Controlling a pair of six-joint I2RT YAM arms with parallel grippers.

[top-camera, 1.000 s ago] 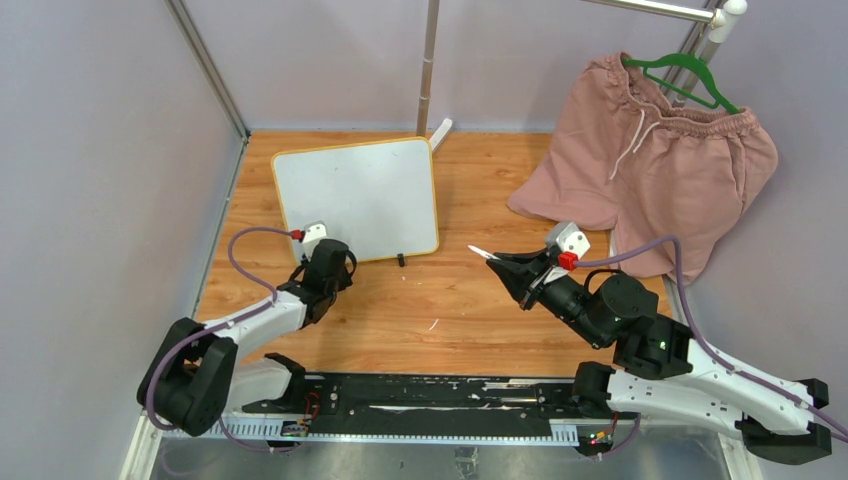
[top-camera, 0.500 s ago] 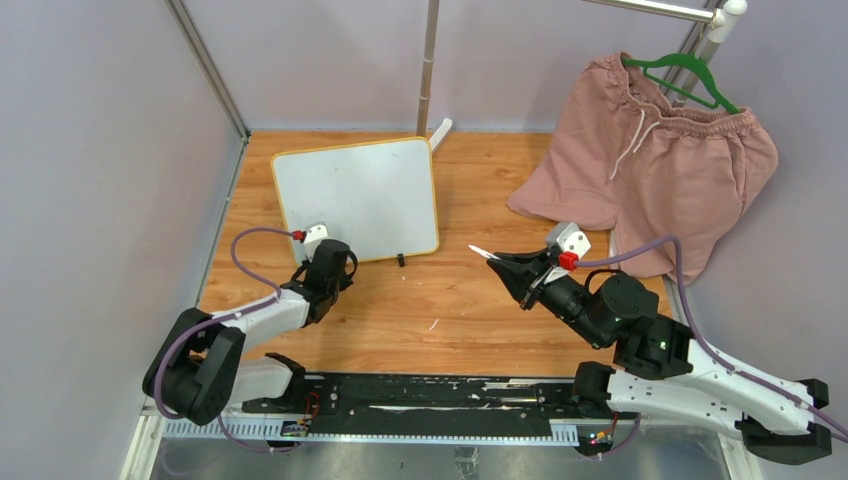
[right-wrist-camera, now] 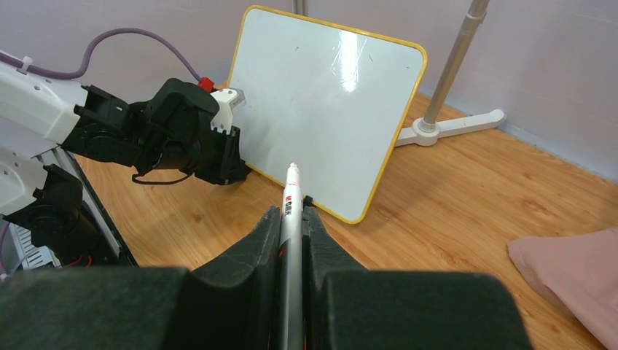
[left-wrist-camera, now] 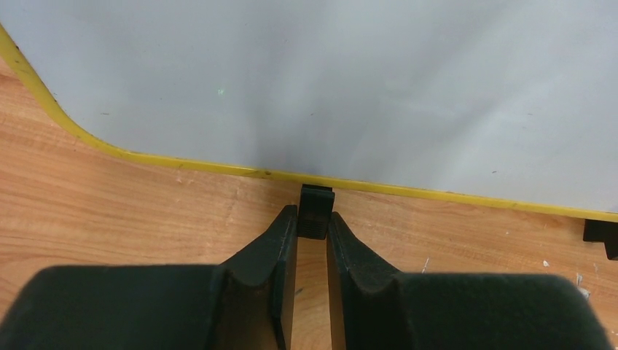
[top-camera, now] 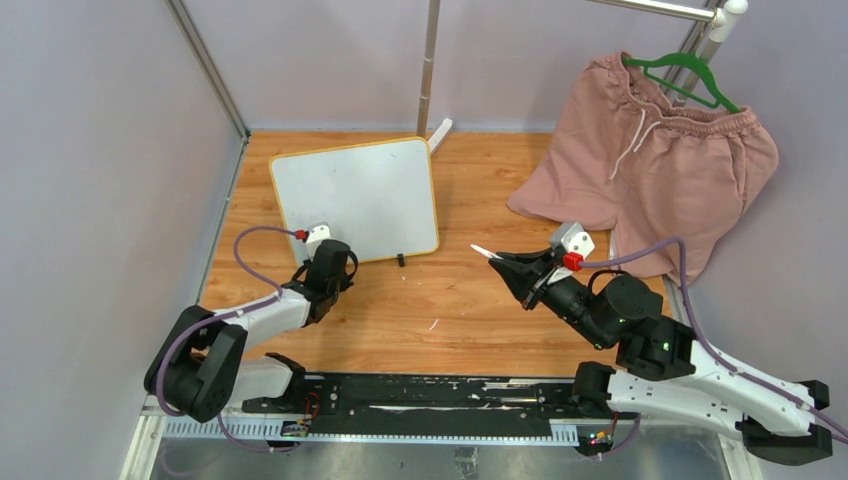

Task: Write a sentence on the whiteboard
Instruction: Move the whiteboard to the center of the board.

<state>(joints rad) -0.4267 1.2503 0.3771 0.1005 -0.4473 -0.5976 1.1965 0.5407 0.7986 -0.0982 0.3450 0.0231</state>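
From my seat, the whiteboard (top-camera: 355, 200) stands propped on the desk (top-camera: 470, 320), leaning back, its yellow frame closing round a plain glossy white face with a streak of glare near the top in the right wrist view.

My left claw (left-wrist-camera: 313, 227) sits low on the desk, right at the board's bottom edge. Its jaws stand nearly together, and the tips press on both sides of a small black foot (left-wrist-camera: 317, 205) that juts out from under the frame. The second foot (left-wrist-camera: 602, 238) shows farther along the same edge, clear of the claw.

My right claw (right-wrist-camera: 291, 216) hangs in front of the board and off to its right, well apart from it and pointing at it. Its jaws are clamped on a white marker (right-wrist-camera: 291, 191) that runs straight out between them, reddish tip toward the board's lower corner but not touching it.

Behind the board a metal pole (top-camera: 428, 70) rises, its white base (right-wrist-camera: 453, 124) resting on the desk just past the board's far corner. Well to the right of the board, pink shorts (top-camera: 660, 170) hang from a green hanger (top-camera: 690, 72), their hem spilling onto the desk.
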